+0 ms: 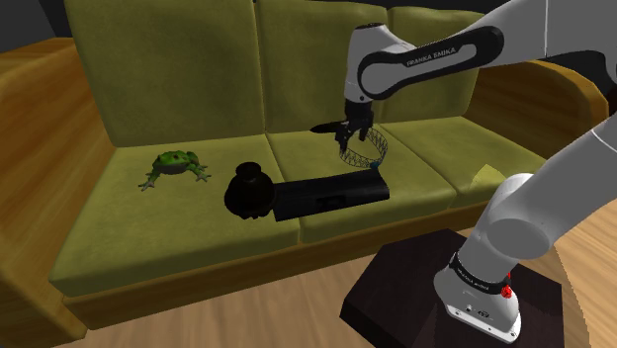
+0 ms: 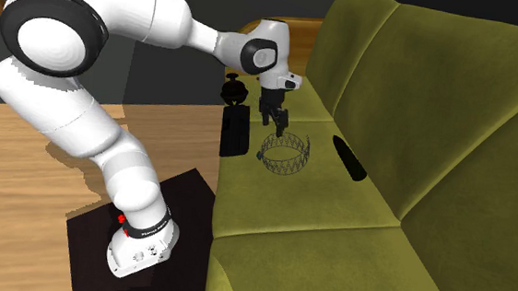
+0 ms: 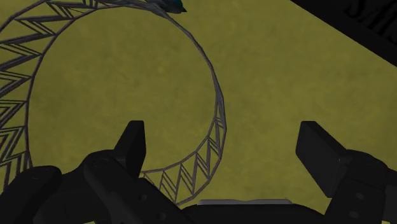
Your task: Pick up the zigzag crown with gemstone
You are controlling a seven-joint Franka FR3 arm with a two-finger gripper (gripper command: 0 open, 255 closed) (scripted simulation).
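Olive sofa [image 1: 198,89] with a wooden frame takes up most of my shoulder view, with plank floor [image 1: 247,321] in front and the dark stand [image 1: 415,277] at lower right. The crown [image 1: 364,148], a thin grey wire ring of zigzags, sits on the middle seat cushion. In the wrist view a small teal gem [image 3: 173,5] shows on the far side of its band.

The gripper [image 1: 346,138] hangs just over the crown's rim at about 10 o'clock of the ring, pointing down. Its fingers [image 3: 133,143] stand wide apart – the near stretch of the band runs between them, closer to one finger, and neither pad clasps it.

In the shoulder view a flat black box [image 1: 331,190] lies at 7 o'clock of the crown, near it. A round black jar [image 1: 248,188] touches the box's end, at 9 o'clock of it. A green frog [image 1: 176,166] sits on the next cushion – well apart from the crown, at roughly 9 o'clock.
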